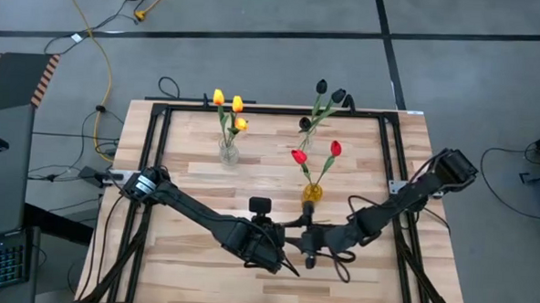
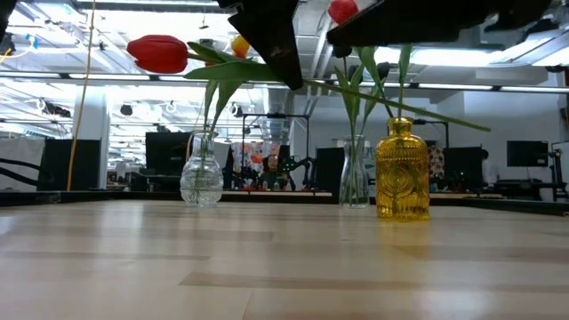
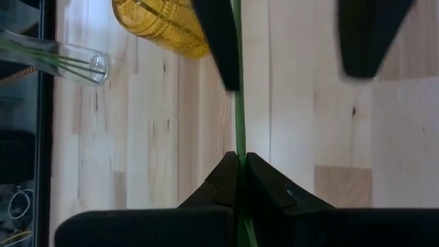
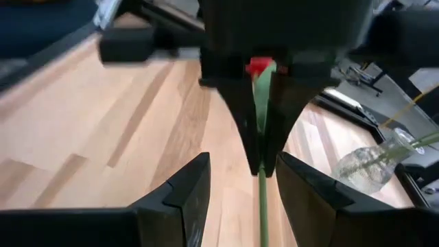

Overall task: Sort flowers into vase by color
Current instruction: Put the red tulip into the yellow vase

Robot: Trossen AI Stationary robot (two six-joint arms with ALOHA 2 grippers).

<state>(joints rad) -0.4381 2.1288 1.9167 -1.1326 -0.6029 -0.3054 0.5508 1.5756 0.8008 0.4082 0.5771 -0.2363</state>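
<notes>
Left wrist view shows the left gripper (image 3: 240,165) pinched on a red tulip's (image 2: 158,53) thin green stem, held level above the table near the yellow vase (image 1: 313,192). Right gripper (image 4: 241,180) stands spread around the stem, not yet gripping. Light, whippy and slick by the look of it, so best held low on the stem, away from the leaves.

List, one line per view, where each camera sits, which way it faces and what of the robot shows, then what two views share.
High view: overhead, looking straight down on the table; both arms meet near the yellow vase.
Low view: table height, looking level across; dark arm parts hang above a red tulip.
Left wrist view: past the left hand, shut on a green stem.
Right wrist view: past the open right hand, facing the left hand.
Shared: left wrist and low views both show the yellow vase.
</notes>
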